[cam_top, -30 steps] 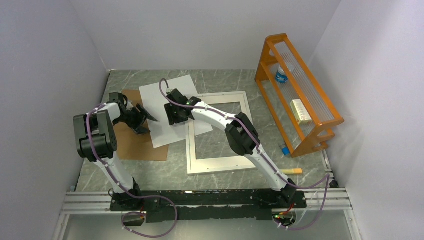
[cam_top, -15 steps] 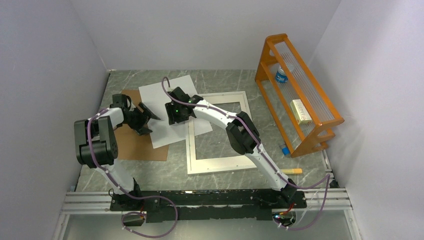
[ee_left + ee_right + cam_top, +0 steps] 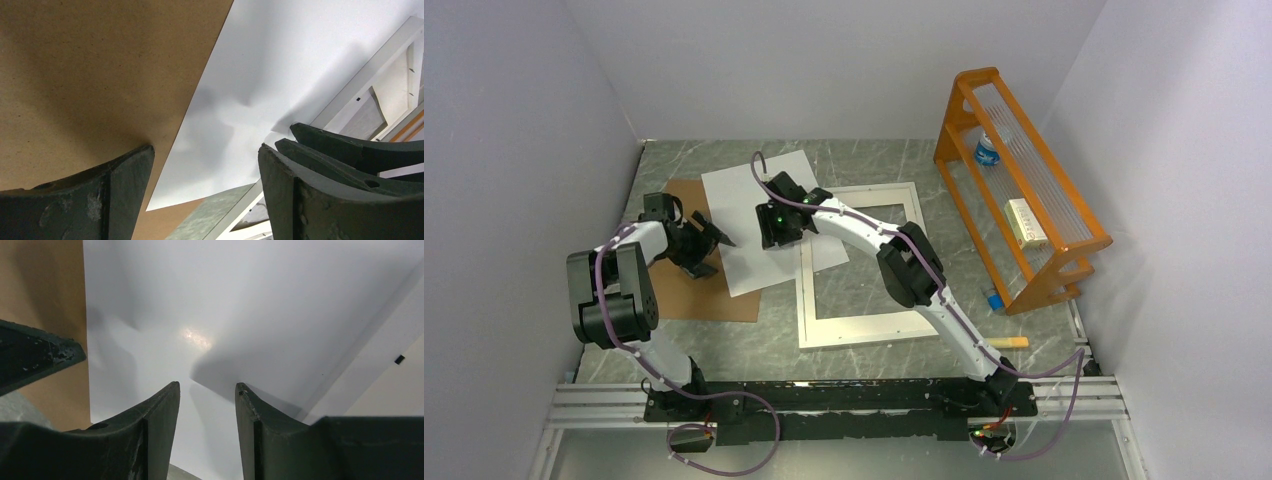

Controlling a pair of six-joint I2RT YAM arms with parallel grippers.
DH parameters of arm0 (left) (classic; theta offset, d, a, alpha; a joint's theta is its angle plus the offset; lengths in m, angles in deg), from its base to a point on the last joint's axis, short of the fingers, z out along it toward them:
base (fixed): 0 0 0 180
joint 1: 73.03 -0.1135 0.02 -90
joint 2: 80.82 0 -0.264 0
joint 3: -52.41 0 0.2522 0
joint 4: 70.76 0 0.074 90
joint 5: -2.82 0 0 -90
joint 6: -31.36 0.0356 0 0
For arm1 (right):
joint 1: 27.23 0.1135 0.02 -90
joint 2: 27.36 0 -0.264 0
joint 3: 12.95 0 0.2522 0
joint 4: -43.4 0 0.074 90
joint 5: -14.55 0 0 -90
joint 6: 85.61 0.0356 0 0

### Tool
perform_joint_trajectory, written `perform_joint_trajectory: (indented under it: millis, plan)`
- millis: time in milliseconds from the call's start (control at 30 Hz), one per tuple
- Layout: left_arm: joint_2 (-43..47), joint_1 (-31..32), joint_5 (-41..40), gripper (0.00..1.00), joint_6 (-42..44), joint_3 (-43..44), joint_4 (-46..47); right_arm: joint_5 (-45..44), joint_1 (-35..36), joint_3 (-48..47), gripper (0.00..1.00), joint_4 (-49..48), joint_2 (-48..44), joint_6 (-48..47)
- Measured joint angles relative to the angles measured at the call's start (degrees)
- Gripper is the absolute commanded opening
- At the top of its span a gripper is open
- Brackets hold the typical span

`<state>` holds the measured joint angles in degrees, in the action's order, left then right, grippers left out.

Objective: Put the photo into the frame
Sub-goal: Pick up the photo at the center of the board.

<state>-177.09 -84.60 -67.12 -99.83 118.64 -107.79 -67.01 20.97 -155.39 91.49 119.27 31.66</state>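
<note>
The photo (image 3: pixel 759 195) lies white side up, its left part on the brown backing board (image 3: pixel 686 295) and its right corner under the frame (image 3: pixel 864 328). The frame is a narrow white border lying flat on the table. My left gripper (image 3: pixel 716 250) is open at the sheet's left edge; in the left wrist view its gripper (image 3: pixel 205 150) straddles that edge over the board (image 3: pixel 90 65) with nothing between the fingers. My right gripper (image 3: pixel 774 240) hangs over the middle of the photo (image 3: pixel 225 300), gripper (image 3: pixel 207 385) open and holding nothing. The frame's border (image 3: pixel 370 75) shows beyond the sheet.
An orange rack (image 3: pixel 1024 190) stands at the right, holding a bottle (image 3: pixel 987 150) and a white box (image 3: pixel 1026 222). A yellowish stick (image 3: pixel 1009 342) lies near the frame's front right corner. Grey walls close in the table on three sides.
My left gripper's jaws have spread wider and the left arm has drawn back a little to the left. The right gripper has barely moved over the sheet.
</note>
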Motion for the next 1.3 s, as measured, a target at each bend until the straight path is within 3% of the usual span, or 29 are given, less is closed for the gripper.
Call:
perform_joint_trajectory:
  millis: [367, 700, 1100, 1300]
  plan:
    - [0.59, 0.50, 2.64, 0.81, 0.52, -2.58, 4.33, 2.80, -0.28, -2.99, 0.49, 0.48, 2.16, 0.20]
    - [-2.16, 1.20, 14.80, 0.85, 0.15, -3.30, 11.96, 4.35, -0.68, -2.25, 0.49, -0.37, 1.97, 0.20]
    - [-0.90, 2.51, 27.34, 0.89, -5.95, -13.68, 31.28, 6.01, -1.16, -0.42, 0.50, -2.16, 1.25, 0.33]
    - [3.69, 1.95, 26.21, 0.88, -7.85, -17.73, 31.61, 6.82, -1.36, 1.09, 0.50, -3.54, 0.63, 0.85]
